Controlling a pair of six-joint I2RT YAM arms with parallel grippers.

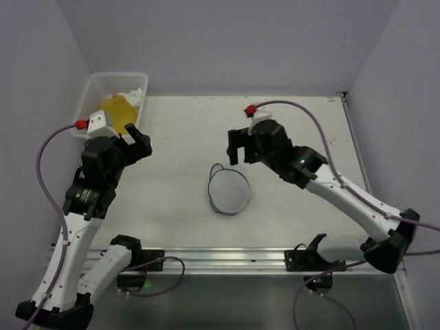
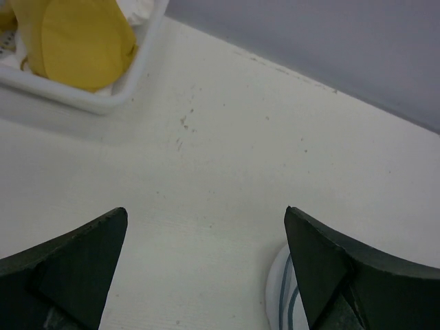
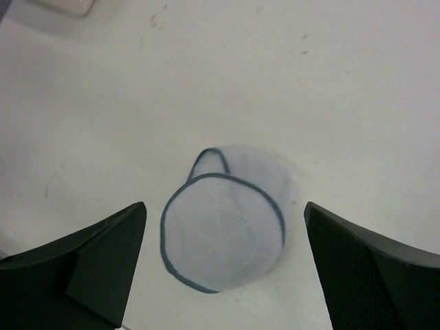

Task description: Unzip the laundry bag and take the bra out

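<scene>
The laundry bag (image 1: 229, 191), a round white mesh pouch with a dark blue-grey rim, lies flattened at the middle of the table. My right gripper (image 1: 239, 152) hovers just behind it, open. In the right wrist view the laundry bag (image 3: 223, 237) lies on the table below the spread right gripper (image 3: 225, 204), touching neither finger. A yellow bra (image 1: 118, 113) lies in the white basket (image 1: 96, 82) at the far left corner. My left gripper (image 1: 139, 142) stands open beside that basket, holding nothing. The left wrist view shows the left gripper (image 2: 206, 213), the bra (image 2: 75, 41) and an edge of the laundry bag (image 2: 282, 295).
The basket (image 2: 103, 103) also holds some white cloth under the bra. Grey walls close the table at the back and on both sides. A metal rail with both arm bases runs along the near edge.
</scene>
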